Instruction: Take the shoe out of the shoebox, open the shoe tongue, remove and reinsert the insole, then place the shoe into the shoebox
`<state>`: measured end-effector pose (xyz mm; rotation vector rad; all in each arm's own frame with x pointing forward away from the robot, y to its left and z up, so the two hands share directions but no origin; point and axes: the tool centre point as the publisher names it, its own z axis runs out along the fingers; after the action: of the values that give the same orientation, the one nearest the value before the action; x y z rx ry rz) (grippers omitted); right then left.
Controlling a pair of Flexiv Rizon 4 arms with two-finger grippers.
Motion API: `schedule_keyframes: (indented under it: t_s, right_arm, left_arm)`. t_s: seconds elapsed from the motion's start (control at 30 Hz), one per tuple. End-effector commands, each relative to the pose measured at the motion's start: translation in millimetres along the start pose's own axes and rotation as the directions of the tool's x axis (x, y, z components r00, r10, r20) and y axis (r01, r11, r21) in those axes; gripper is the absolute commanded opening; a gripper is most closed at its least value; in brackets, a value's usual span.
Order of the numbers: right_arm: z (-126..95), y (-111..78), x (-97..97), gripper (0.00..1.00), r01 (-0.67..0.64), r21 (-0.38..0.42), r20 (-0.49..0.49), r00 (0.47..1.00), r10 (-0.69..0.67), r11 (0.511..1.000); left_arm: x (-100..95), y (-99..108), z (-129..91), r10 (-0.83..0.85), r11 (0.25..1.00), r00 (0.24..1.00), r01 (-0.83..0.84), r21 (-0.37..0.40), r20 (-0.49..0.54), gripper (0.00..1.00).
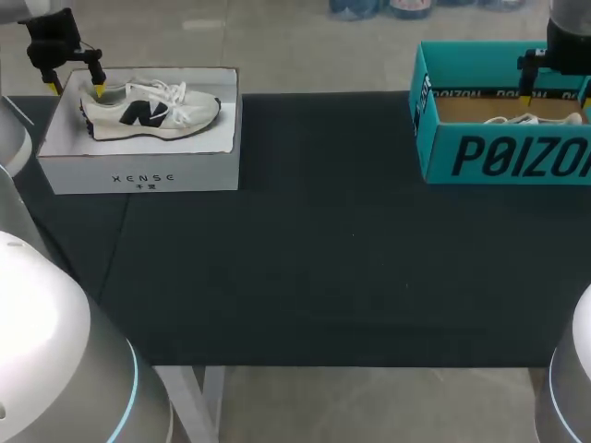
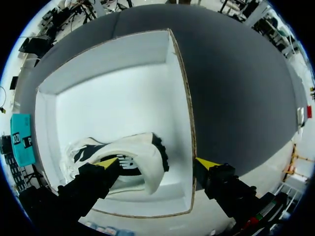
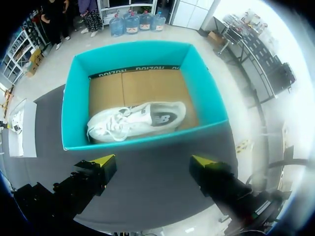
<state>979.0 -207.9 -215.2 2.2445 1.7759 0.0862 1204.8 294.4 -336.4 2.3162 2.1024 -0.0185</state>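
Glossy white arm shells (image 1: 37, 314) with thin cyan rings, black jaws (bright yellow tips (image 1: 99, 89)).

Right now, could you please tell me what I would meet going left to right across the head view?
White shoebox holding a white-and-black sneaker → bare dark tabletop → teal shoebox holding a white sneaker.

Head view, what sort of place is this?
Likely a robot test bench: a dark table, a white shoebox and a teal shoebox each holding a sneaker, left gripper and right gripper by them.
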Motion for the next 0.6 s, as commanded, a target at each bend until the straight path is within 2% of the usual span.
schedule_keyframes:
  t_s: [0.03,0.33,0.6]
  right_arm:
    - [0.2,-0.8,-0.4,1.00,0.000,-0.002,0.000,1.000,0.000,1.000]
    - [0.2,-0.8,-0.4,1.00,0.000,-0.002,0.000,1.000,0.000,1.000]
    - [0.2,-0.8,-0.4,1.00,0.000,-0.002,0.000,1.000,0.000,1.000]
  left_arm:
    - [2.0,7.3,2.6,-0.010,1.000,1.000,0.010,0.003,-0.001,1.00]
    - [-8.9,17.1,5.2,-0.047,0.998,0.999,0.047,-0.029,-0.005,1.00]
    - [-11.3,17.0,11.9,-0.087,0.996,0.996,0.087,-0.031,-0.003,1.00]
